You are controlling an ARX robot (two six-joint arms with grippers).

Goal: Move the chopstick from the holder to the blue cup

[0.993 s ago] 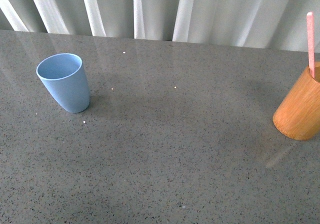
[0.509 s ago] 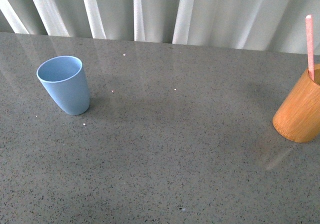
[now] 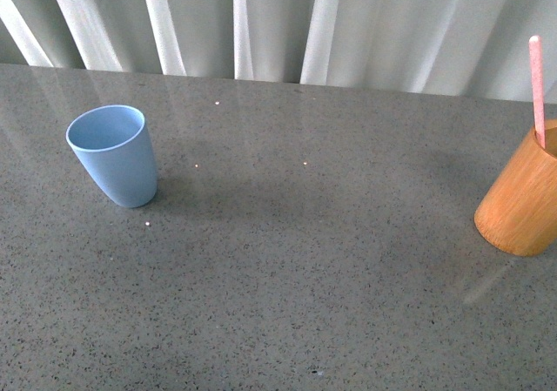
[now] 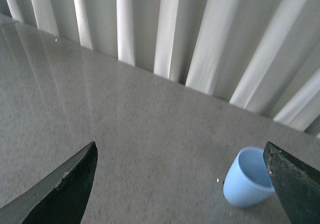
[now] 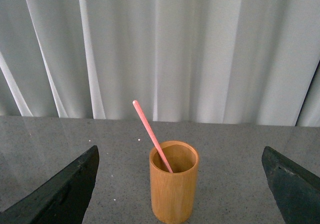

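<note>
While in holder (image 3: 522,204), chopstick (image 3: 537,86); curtain (image 3: 278,25) behind

A white pleated curtain (image 3: 278,25) hangs behind the grey speckled tabletop (image 3: 305,260), softly lit.

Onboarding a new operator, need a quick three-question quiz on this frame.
1. True or false: the chopstick leans inside the wooden holder.
2. The blue cup is: A) upright and empty B) tipped over C) stacked on a plate.
3. What state are the left gripper and right gripper in?
Key: 1 true; 2 A; 3 both open, holding nothing.
</note>
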